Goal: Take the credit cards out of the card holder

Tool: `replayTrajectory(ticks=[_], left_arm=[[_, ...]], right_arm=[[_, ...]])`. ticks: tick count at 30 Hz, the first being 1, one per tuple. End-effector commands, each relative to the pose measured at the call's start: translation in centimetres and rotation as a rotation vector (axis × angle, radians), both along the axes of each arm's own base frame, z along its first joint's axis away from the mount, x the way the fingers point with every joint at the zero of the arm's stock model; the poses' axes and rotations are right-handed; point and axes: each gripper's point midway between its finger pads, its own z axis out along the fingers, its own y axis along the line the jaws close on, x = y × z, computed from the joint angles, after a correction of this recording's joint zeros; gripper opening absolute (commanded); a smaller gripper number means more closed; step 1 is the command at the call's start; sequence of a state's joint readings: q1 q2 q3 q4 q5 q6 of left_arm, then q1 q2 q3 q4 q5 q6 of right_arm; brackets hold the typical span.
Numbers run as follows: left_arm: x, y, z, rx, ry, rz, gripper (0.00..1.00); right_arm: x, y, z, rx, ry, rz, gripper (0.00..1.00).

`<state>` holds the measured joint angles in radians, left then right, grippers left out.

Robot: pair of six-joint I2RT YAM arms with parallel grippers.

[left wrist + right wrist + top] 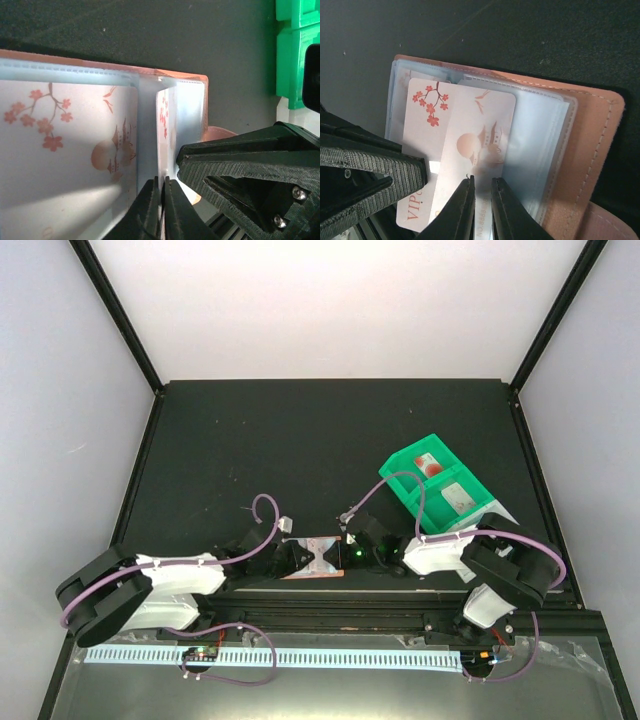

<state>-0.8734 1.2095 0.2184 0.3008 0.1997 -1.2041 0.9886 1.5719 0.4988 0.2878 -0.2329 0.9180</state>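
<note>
Card holder lies open on the table at its near edge, between both grippers, with a blossom-printed credit card protruding from a pale blue pocket. Right gripper is slightly open at that card's face; left gripper pinches the card. Green bin stands apart to the right.

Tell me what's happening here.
Both arms are working on the open card holder lying between them. The left gripper is clamped on a white blossom-print card, apparently to pull it out. The right gripper is slightly open at the face of that card, which seems partly out of its pocket, so it is not yet free. A green bin sits to the right.
</note>
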Motion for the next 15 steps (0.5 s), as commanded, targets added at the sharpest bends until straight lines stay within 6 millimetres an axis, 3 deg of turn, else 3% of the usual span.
replayTrajectory(ticks=[1, 15], left_arm=[[0.4, -0.8, 1.2, -0.037, -0.038, -0.014, 0.03], [0.4, 1.8, 0.8, 0.009, -0.062, 0.080, 0.02]], right_arm=[[-1.0, -1.6, -2.2, -0.078, 0.039, -0.004, 0.11], [-0.9, -2.0, -2.3, -0.098, 0.016, 0.001, 0.10]])
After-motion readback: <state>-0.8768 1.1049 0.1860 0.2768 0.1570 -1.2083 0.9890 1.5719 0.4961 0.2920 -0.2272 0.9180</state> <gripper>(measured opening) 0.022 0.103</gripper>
